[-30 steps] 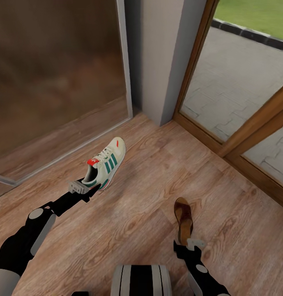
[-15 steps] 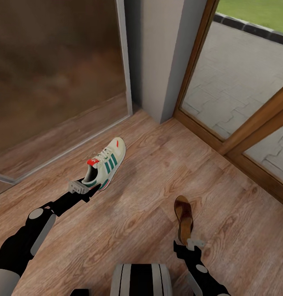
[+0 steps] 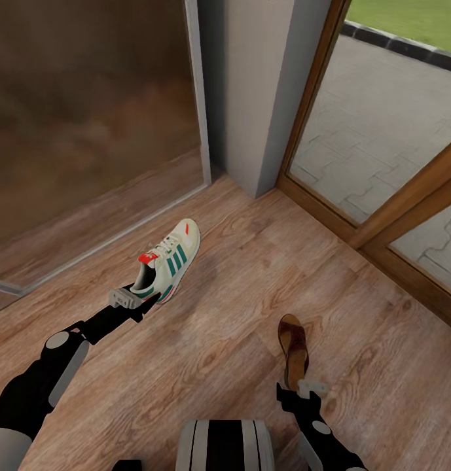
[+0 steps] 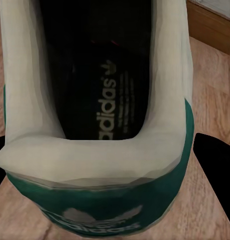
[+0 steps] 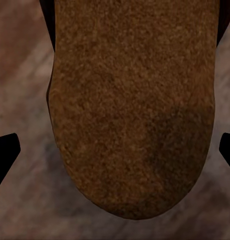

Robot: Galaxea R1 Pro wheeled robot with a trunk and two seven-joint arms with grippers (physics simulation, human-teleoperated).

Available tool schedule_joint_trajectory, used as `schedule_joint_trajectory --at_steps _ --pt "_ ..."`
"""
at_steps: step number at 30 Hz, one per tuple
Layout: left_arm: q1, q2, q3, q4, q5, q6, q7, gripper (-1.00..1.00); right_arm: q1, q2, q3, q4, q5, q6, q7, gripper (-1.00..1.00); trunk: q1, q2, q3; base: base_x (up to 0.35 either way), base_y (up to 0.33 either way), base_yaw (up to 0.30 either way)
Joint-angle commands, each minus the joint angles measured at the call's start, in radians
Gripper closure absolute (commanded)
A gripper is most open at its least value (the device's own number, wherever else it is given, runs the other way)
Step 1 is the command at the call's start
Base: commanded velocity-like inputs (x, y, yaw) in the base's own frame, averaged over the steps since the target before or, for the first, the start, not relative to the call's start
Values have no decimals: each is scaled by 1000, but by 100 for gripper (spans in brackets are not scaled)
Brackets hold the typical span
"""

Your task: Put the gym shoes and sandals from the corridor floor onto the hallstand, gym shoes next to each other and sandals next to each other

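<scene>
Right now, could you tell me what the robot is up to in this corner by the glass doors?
The robot is carrying footwear in both arms. Its left gripper holds a gym shoe by the heel, lifted above the wood floor; the left wrist view looks into the shoe's opening, with dark fingers either side of the heel. Its right gripper holds a brown sandal by its back end, toe pointing away. A shoe rack is not in sight, so nothing has been placed.
</scene>
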Motion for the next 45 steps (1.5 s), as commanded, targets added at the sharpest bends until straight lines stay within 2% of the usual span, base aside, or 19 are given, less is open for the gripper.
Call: schedule_joint_trajectory --at_steps 1,2,34,39,45 --pt "0 1 -2 1 6 -2 -1 100 0 1 -4 1 7 -3 -2 -100 0 0 0 1 0 0" --pt "0 1 -2 1 6 -2 -1 100 0 1 -4 1 7 -3 -2 100 0 0 0 0 0 0" --pt "1 4 -2 5 6 2 -2 100 0 1 -2 -8 10 -3 -1 100 0 0 0 0 0 0" --pt "40 4 -2 5 7 7 -3 100 0 1 -2 -8 10 -3 -1 100 0 0 0 0 0 0" --pt "49 4 -2 5 8 8 -3 100 0 1 -1 -12 12 -3 1 100 0 0 0 -28 0 0"
